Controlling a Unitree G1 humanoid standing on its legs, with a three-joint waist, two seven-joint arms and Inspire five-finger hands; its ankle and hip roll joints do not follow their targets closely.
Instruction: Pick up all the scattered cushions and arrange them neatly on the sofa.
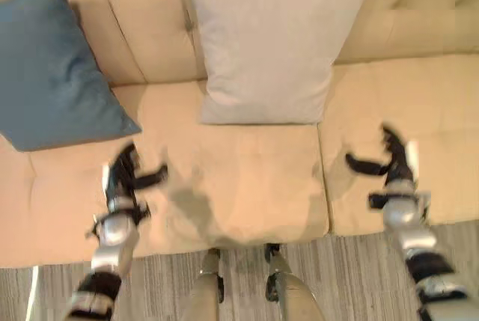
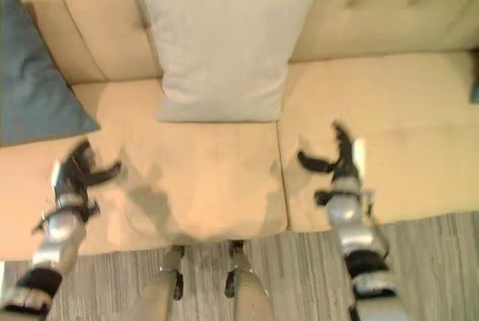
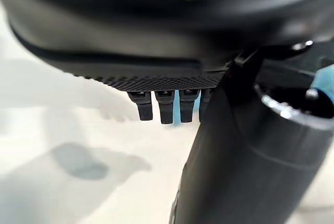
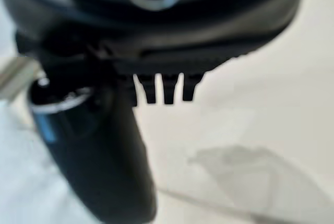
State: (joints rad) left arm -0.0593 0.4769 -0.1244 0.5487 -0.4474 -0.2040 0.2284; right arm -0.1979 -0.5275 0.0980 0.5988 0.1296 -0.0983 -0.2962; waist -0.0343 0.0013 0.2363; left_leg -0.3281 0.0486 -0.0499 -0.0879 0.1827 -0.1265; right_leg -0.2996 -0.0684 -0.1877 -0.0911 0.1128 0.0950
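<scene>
A beige sofa (image 1: 247, 186) takes up most of the head views, with its seat cushions in front and the backrest behind them. Below its front edge there is a strip of grey striped carpet (image 1: 352, 261).

A light grey cushion (image 1: 269, 37) stands upright against the backrest, over the middle seat, and its lower edge rests on the seat. A blue cushion (image 1: 52, 66) leans against the backrest at the robot's left, with one corner pointing toward the middle seat. The two cushions are apart from each other. At the right edge of the right eye view a small blue piece (image 2: 474, 85) shows on the sofa; I cannot tell what it is.

The left hand (image 1: 126, 175) hovers over the front part of the left seat, near the lower corner of the blue cushion but not touching it. Its fingers are stretched and the thumb is spread, and it holds nothing. The right hand (image 1: 393, 158) hovers over the right seat, just beside the seam to the middle seat. It is also spread wide, with nothing in it.
</scene>
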